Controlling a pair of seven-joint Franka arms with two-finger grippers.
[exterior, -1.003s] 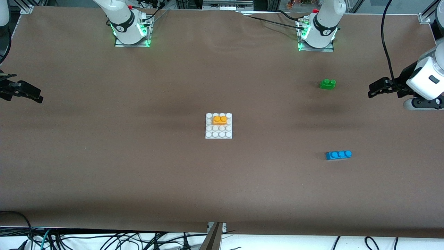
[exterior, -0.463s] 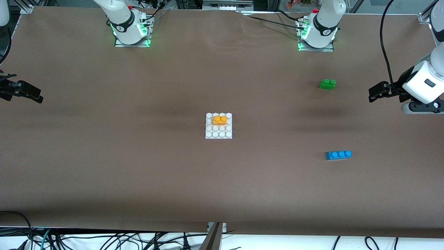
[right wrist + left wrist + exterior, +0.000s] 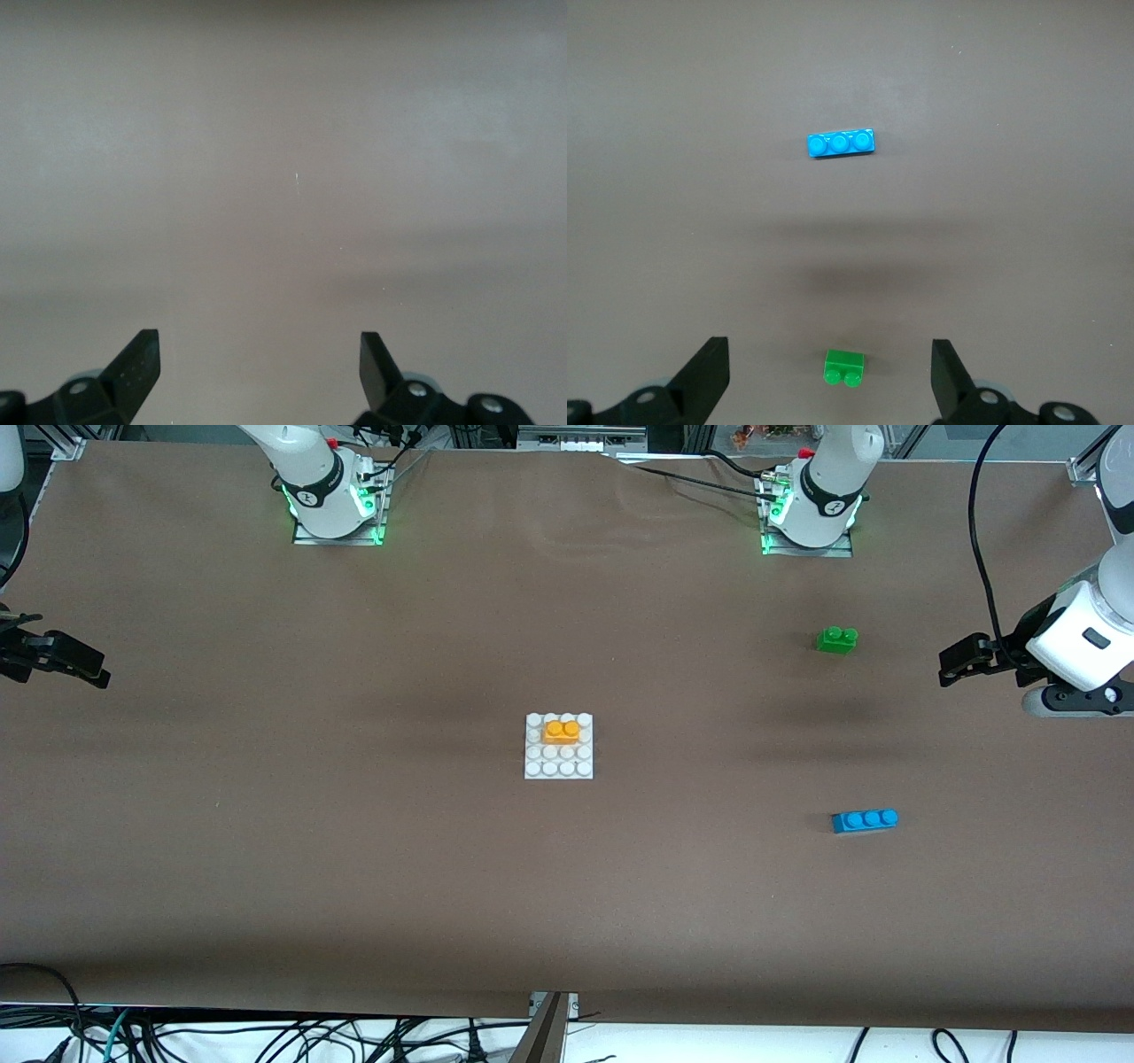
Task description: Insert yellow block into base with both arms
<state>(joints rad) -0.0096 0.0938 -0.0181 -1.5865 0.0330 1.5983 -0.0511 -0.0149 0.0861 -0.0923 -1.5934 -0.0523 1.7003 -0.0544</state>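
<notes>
The yellow block point(image 3: 562, 731) sits on the base point(image 3: 558, 747), near the middle of the frame in the front view; it lies in the second row of bumps from the top, a bit toward the upper half of the plate; its two round bumps point up and it looks flat and level, so it seems to be pushed in well; I think the job is done, or very nearly.

The base is a white square with round bumps; it rests flat on the brown table point(image 3: 354, 850); nothing holds it down now, and it seems to need no holding, since the block is already on it.

Two other bricks lie on the table and are not part of the job; the green brick point(image 3: 836, 639) is in the upper right part of the frame, and the blue brick point(image 3: 865, 820) is lower down on the right; both are well apart from the base, so they do not get in the way.

The left pincer point(image 3: 952, 664) hangs at the right edge of the frame, over the table near the green brick; in the left wrist view its fingers point(image 3: 709, 372) are spread wide and it grips nothing; the green brick shows between them, low on the table.

The right pincer point(image 3: 84, 669) waits at the left edge of the frame; its fingers point(image 3: 137, 363) are spread wide too, with only bare table under them; both arms look pulled away to the sides, I think so the block stays alone.
</notes>
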